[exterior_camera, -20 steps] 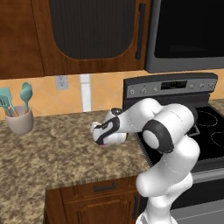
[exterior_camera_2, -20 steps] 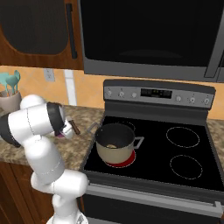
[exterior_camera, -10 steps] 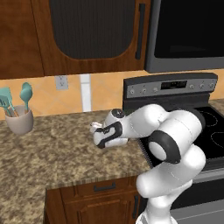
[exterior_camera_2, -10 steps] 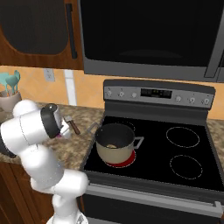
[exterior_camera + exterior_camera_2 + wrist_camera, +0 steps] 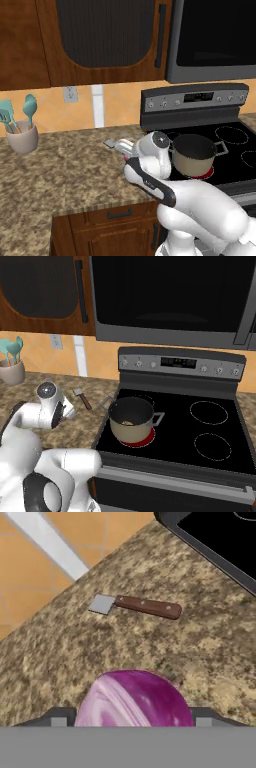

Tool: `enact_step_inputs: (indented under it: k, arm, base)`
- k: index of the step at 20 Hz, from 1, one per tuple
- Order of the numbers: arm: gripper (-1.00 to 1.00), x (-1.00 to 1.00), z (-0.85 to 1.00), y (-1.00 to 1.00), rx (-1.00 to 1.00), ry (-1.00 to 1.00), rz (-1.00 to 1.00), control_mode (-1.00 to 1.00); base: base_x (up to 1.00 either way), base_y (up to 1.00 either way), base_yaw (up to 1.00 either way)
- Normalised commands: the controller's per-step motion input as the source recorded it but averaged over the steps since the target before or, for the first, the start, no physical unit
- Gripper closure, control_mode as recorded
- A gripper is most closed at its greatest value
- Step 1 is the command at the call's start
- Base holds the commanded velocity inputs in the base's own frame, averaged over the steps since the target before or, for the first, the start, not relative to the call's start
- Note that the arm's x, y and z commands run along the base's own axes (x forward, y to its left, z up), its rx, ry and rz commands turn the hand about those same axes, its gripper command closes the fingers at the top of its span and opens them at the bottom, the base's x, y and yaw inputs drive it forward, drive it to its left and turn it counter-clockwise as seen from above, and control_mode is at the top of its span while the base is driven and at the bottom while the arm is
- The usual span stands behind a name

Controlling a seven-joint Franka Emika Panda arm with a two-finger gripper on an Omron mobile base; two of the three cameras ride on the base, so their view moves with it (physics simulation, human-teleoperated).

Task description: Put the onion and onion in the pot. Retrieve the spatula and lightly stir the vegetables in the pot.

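Pot (image 5: 131,418) sits on the stove's near left burner with something tan inside, likely the yellow onion; counter (image 5: 165,647) runs to its left. Purple onion (image 5: 134,703) sits between the gripper (image 5: 131,724) fingers, which stand wide around it, apparently closed on it. Spatula (image 5: 137,605) lies flat on the counter at 12 o'clock from the onion in the hand view; judged best move: lift straight up, clear the pot rim, release low over the centre.

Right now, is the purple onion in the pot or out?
Out: the onion sits between the pincer tips above the counter.
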Motion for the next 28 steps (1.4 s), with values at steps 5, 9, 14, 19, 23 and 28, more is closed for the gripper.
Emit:
enact_step_inputs:
  k: [5, 9, 14, 19, 23, 28]
  arm:
    - [1.00, -0.62, 1.00, 0.00, 0.05, 0.00, -0.11, -1.00]
    - [1.00, -0.47, 1.00, -0.08, 0.00, 0.00, -0.13, -1.00]
    - [1.00, -0.45, 1.00, -0.33, 0.00, 0.00, -0.12, -1.00]
    - [1.00, -0.62, 1.00, -0.61, 0.00, 0.02, -0.06, -1.00]
    - [1.00, -0.74, 0.66, -0.86, 0.00, 0.07, -0.02, -1.00]
    - [1.00, -0.23, 0.00, -1.00, -0.04, 0.15, 0.00, -1.00]
  base:
    - [0.00, 0.00, 0.00]
    - [0.00, 0.00, 0.00]
    - [0.00, 0.00, 0.00]
    - [0.00, 0.00, 0.00]
    - [0.00, 0.00, 0.00]
    - [0.00, 0.00, 0.00]
